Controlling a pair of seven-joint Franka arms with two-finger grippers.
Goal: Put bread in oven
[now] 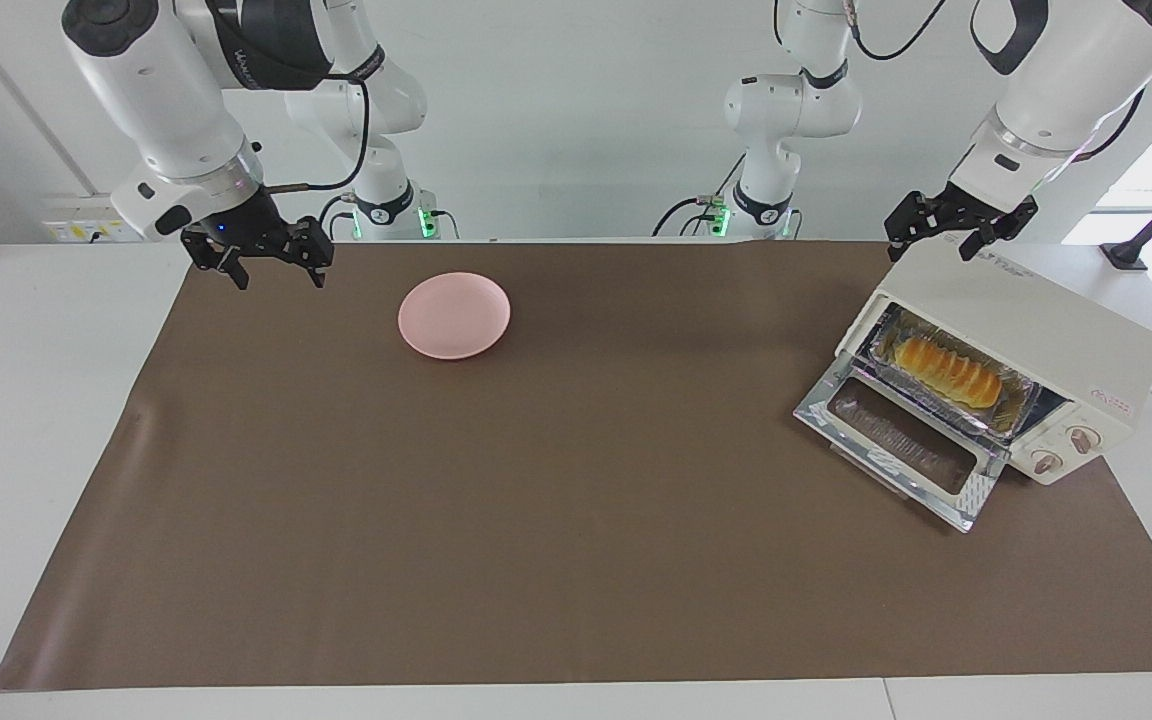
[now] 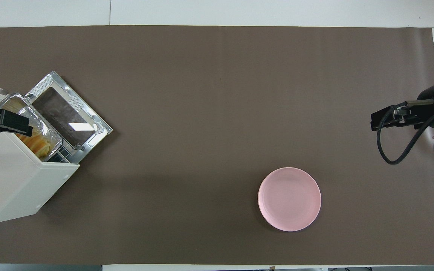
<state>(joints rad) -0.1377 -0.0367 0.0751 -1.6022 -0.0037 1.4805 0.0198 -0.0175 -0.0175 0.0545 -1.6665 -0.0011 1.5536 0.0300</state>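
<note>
Both grippers hang empty and spread, but we judge the left gripper (image 1: 958, 228) better placed, right over the oven (image 1: 1021, 345) at its bench corner, where the bread (image 1: 946, 370) lies lengthwise across the open mouth, while the right gripper (image 1: 261, 262) waits.

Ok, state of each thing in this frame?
oven: door dropped open.
bread: lying in the foil tray inside the oven.
pink plate: empty.
left gripper: over the oven top, holding nothing.
right gripper: open, holding nothing.
</note>
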